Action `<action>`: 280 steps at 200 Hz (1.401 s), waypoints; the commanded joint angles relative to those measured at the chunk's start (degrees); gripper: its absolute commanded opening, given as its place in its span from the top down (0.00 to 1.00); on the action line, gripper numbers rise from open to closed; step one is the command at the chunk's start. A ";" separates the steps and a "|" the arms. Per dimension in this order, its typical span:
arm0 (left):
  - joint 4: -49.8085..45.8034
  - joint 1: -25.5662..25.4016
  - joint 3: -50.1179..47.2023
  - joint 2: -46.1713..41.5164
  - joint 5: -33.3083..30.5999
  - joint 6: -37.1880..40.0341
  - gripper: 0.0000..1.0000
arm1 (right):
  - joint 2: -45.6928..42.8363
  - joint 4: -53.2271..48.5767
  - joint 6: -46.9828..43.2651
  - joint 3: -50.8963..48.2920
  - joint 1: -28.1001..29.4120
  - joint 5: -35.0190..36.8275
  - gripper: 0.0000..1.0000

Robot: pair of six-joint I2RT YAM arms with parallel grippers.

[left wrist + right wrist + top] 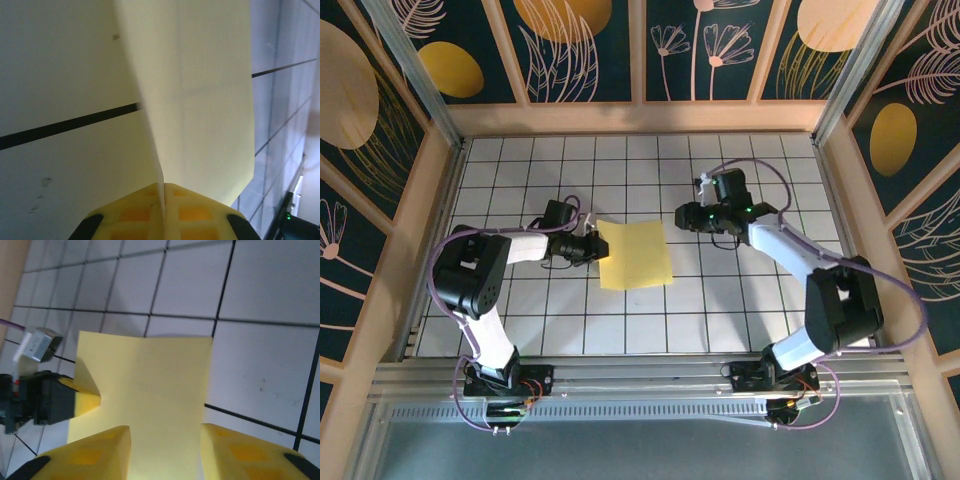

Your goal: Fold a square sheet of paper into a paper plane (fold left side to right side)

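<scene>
Your left gripper (597, 248) is clenched on the square sheet of paper (638, 255), biting its left edge. In the left wrist view the two yellow pads (140, 210) are pressed together with the paper's edge caught in the seam between them, and the sheet rises from there and spreads away to the right, above the white tabletop (60, 75) and one of its dark grid lines. From above, you can see the sheet near the middle of the gridded table (720, 320), unfolded and roughly square, turned slightly off the grid lines, with the left gripper on one side and the right gripper (682, 216) just off its upper right corner. Your right gripper is released: in its wrist view the two yellow fingers (100, 450) stand well apart, and the sheet lies beyond them, filling the gap between them without either finger pressing on it. That same view shows the left gripper's yellow tip on the sheet's left margin, with its dark body behind it and a small grey block just above. A thin shadow runs along the sheet's far edge there, but you cannot tell how much of the paper is off the table. A purple cable (445, 262) loops beside the left arm.
</scene>
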 commanded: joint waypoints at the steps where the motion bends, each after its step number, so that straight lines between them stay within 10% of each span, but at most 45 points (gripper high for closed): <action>1: -4.83 -0.39 2.76 0.22 -2.07 2.87 1.00 | 3.91 4.04 3.89 -0.47 1.64 -1.28 0.72; 49: -6.37 -0.36 4.11 0.59 -1.45 4.16 1.00 | 13.47 4.30 4.61 2.08 4.30 -0.74 0.94; 113: -7.90 -0.44 5.10 0.34 -0.10 4.80 0.97 | 20.49 2.07 3.96 3.12 6.50 1.92 1.00; 192: 5.22 -1.72 3.69 -2.56 8.95 -7.82 0.50 | 22.07 0.16 2.50 1.18 6.53 4.33 1.00; 280: 9.49 -7.44 10.12 3.53 8.24 -11.75 0.25 | 21.37 1.10 2.77 0.19 6.70 4.26 1.00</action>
